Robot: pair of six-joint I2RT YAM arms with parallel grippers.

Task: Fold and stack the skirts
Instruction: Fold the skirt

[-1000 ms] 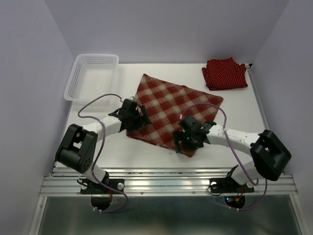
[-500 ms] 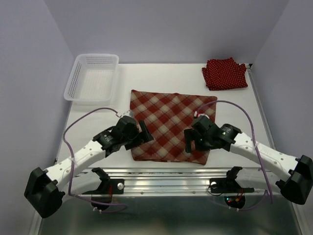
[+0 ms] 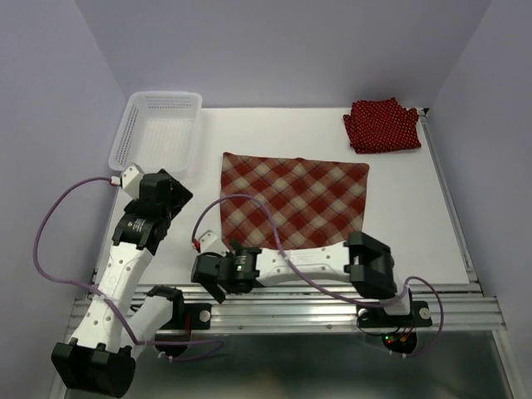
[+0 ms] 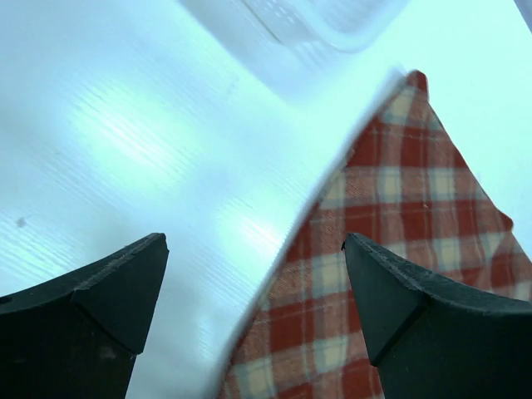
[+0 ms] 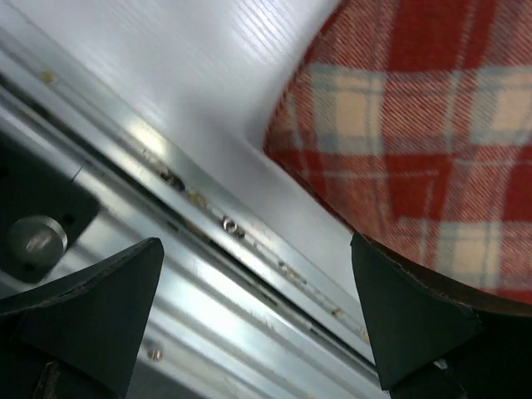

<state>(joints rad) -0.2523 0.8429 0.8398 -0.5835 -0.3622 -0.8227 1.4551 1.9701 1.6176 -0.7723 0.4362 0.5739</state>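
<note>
From above, the plaid skirt (image 3: 293, 204) lies spread flat in the middle of the tabletop (image 3: 407, 199). The polka-dot skirts (image 3: 381, 125) sit in a folded pile just beyond its far right corner. The white basket (image 3: 158, 129) stands beyond its far left corner. The left arm rises from its base and leans away from the near edge. The left pincer (image 3: 173, 193) hangs just left of the plaid skirt's left edge. The right arm is bent sharply back. Its forearm runs leftward along the plaid skirt's near hem, ending in the right pincer (image 3: 206, 274) off the near left corner.

In the left wrist view, the left pincer (image 4: 253, 249) is spread wide with nothing between its fingers (image 4: 100, 291). The plaid skirt's far left corner lies below, with the basket beyond that corner.

In the right wrist view, the right pincer (image 5: 256, 245) also gapes wide and empty. The plaid skirt's near left corner lies beside the metal rail (image 5: 166, 249).
</note>
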